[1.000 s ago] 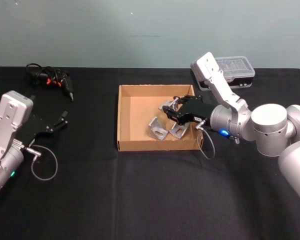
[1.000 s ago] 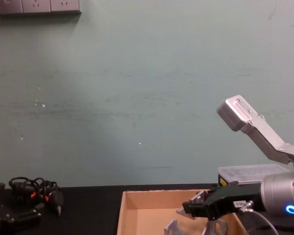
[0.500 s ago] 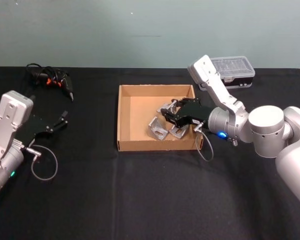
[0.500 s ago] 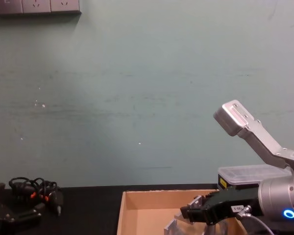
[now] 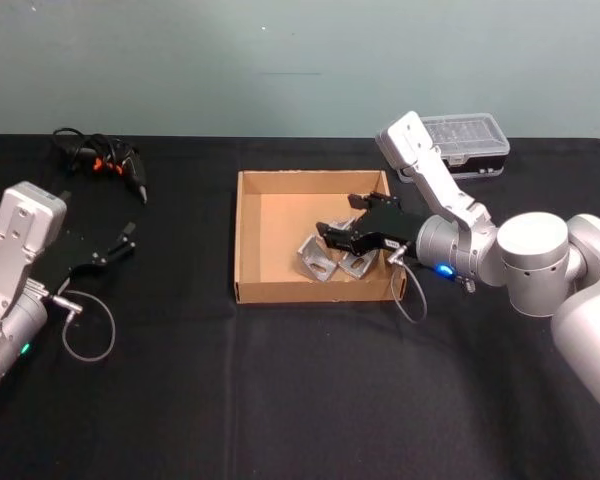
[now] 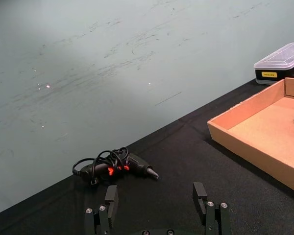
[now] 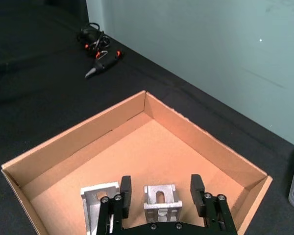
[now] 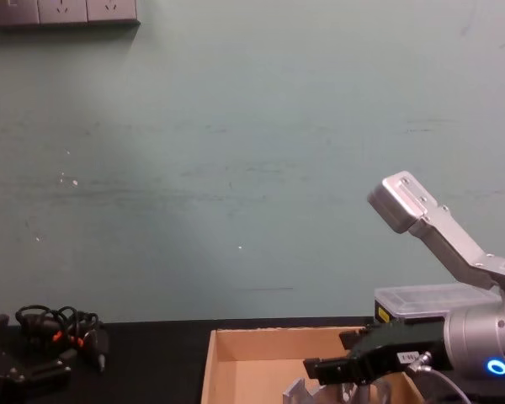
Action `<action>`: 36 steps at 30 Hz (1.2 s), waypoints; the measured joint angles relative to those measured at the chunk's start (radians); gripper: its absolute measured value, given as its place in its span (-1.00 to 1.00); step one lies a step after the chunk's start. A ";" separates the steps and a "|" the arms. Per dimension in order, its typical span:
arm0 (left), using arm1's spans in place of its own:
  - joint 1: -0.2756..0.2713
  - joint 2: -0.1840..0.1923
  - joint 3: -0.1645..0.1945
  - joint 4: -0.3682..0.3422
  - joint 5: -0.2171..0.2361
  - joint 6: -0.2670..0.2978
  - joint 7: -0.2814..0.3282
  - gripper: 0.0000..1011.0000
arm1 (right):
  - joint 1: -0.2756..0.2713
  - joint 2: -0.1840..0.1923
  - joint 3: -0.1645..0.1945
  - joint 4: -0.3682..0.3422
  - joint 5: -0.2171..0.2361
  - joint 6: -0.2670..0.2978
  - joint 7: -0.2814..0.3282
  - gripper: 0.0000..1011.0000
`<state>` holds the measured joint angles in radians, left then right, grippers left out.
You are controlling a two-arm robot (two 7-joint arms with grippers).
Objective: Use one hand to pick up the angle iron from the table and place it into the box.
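Note:
The tan cardboard box sits mid-table on the black tabletop. Three silver angle irons lie on its floor, two near the front and one just behind them. My right gripper hovers open just above them inside the box. In the right wrist view, one angle iron rests on the floor between the spread fingers, touching neither, and another iron lies just outside them. The chest view shows the right gripper above the box wall. My left gripper is parked open at the table's left.
A black tool with an orange-marked coiled cable lies at the back left. A clear-lidded plastic case stands behind the right arm at the back right. The left wrist view shows the same tool and the box's corner.
The right gripper has sunk a little lower into the box and its fingers stand wider apart. The two front angle irons lie where they were; the third, held before, has been let go into the box. The left arm has not moved.

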<state>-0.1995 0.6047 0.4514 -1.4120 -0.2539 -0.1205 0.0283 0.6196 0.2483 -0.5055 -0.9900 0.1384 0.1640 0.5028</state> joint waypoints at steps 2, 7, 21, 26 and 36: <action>0.000 0.000 0.000 0.000 0.000 0.000 0.000 0.98 | -0.005 0.002 0.006 -0.012 0.000 -0.003 -0.007 0.63; 0.000 0.000 0.000 0.000 0.000 0.000 0.000 0.98 | -0.013 0.008 0.011 -0.039 -0.003 -0.006 -0.018 0.87; 0.000 0.000 0.000 0.000 0.000 0.000 0.000 0.98 | -0.072 0.047 0.030 -0.183 -0.039 -0.013 -0.073 0.99; 0.000 0.000 0.000 0.000 0.000 0.000 0.000 0.98 | -0.127 0.079 0.052 -0.271 -0.061 -0.035 -0.106 0.99; 0.000 0.000 0.000 0.000 0.000 0.000 0.000 0.98 | -0.237 0.135 0.112 -0.408 -0.107 -0.095 -0.172 0.99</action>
<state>-0.1995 0.6047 0.4514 -1.4120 -0.2539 -0.1205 0.0283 0.3823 0.3832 -0.3936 -1.3978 0.0314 0.0686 0.3312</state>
